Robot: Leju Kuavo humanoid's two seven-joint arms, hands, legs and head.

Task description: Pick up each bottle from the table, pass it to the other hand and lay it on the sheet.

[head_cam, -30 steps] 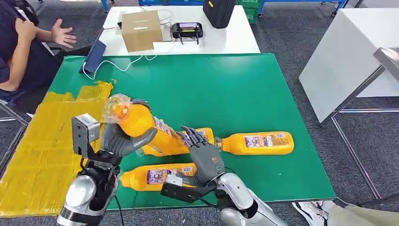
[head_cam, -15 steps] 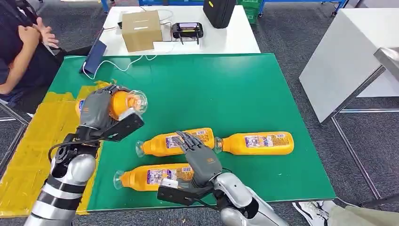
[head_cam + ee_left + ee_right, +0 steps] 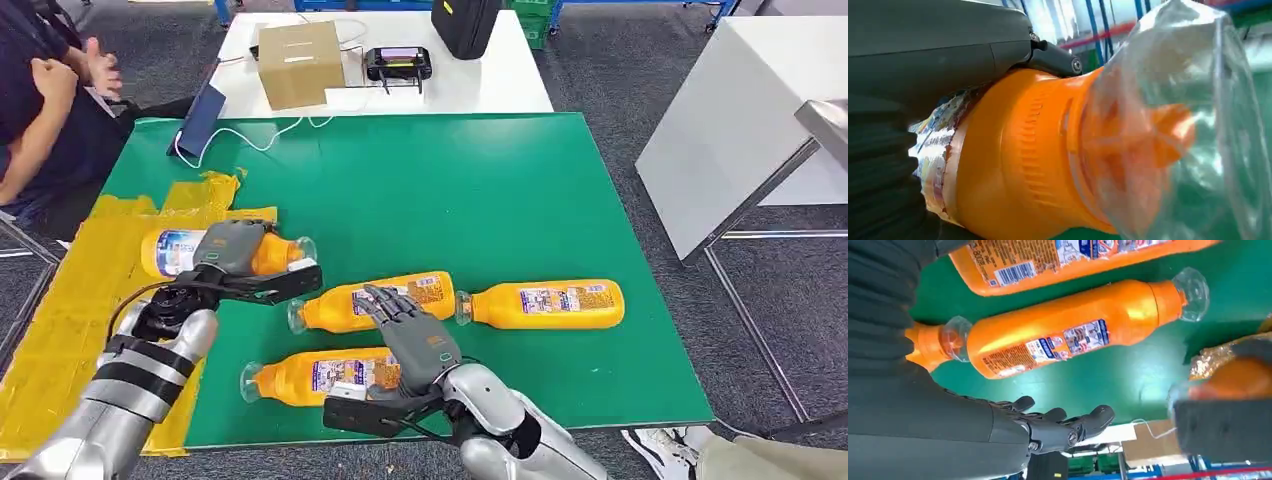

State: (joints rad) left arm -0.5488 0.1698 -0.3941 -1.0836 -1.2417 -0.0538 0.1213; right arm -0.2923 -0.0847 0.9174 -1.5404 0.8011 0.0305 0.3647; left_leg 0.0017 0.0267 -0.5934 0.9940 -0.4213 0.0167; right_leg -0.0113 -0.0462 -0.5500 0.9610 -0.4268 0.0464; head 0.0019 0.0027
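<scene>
My left hand (image 3: pixel 228 252) grips an orange bottle (image 3: pixel 172 251) held sideways above the edge of the yellow sheet (image 3: pixel 70 330), its clear cap toward the green mat. The left wrist view shows that bottle (image 3: pixel 1038 155) close up against the hand (image 3: pixel 908 100). My right hand (image 3: pixel 405 335) hovers with fingers spread over three more orange bottles on the green table (image 3: pixel 480 190): one in the middle (image 3: pixel 345 302), one to the right (image 3: pixel 545 303), one nearest me (image 3: pixel 310 377). The right wrist view shows the hand (image 3: pixel 1048 427) empty above the middle bottle (image 3: pixel 1063 335).
A person sits at the far left (image 3: pixel 45 110). Behind the green table a white table (image 3: pixel 470 80) carries a cardboard box (image 3: pixel 300 62), a controller (image 3: pixel 398 63), a black bag (image 3: pixel 465 25) and a cable. A white cabinet (image 3: pixel 740 120) stands to the right.
My left hand has swung the held bottle left and down, from raised over the mat to held above the sheet's edge. The right hand has drifted slightly nearer me, still empty.
</scene>
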